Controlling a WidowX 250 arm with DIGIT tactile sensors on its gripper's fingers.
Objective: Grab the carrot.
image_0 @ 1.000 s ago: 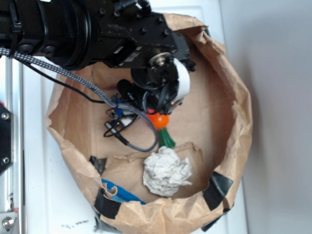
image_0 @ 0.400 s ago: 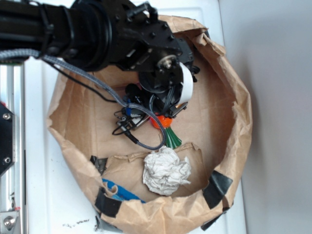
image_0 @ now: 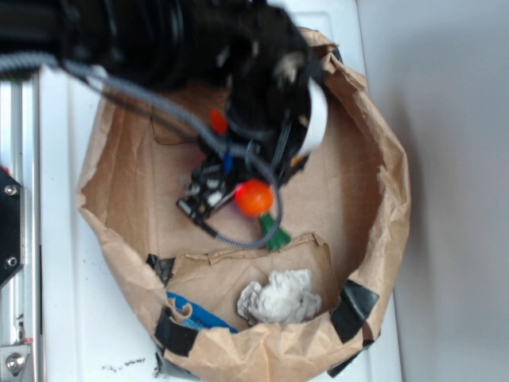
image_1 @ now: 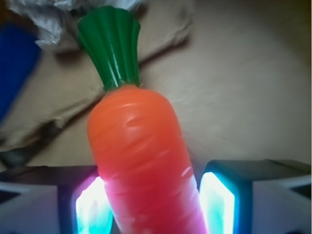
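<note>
Orange glossy plastic fills the wrist view: the carrot (image_1: 141,161) sits between the two lit fingers of the gripper (image_1: 152,204), which is clenched on its thick body, green stem (image_1: 112,44) pointing away from the camera. From outside, reading left to right: a white table (image_0: 56,263) with a metal rail at its left edge, then a crumpled brown paper bag (image_0: 382,239) rolled open into a wide bowl. The black robot arm (image_0: 175,40) reaches in from the upper left, blurred. Below it the carrot's round orange end (image_0: 254,198) and green stem show near the middle of the bag, seemingly raised off the paper floor, though the blur makes that hard to judge. A crumpled white paper ball (image_0: 280,296) lies lower right, apart from the carrot. The toy looks light, rigid and slick; its taper could let it slide out, so the thick upper body, where the fingers sit now, seems the safest hold
</note>
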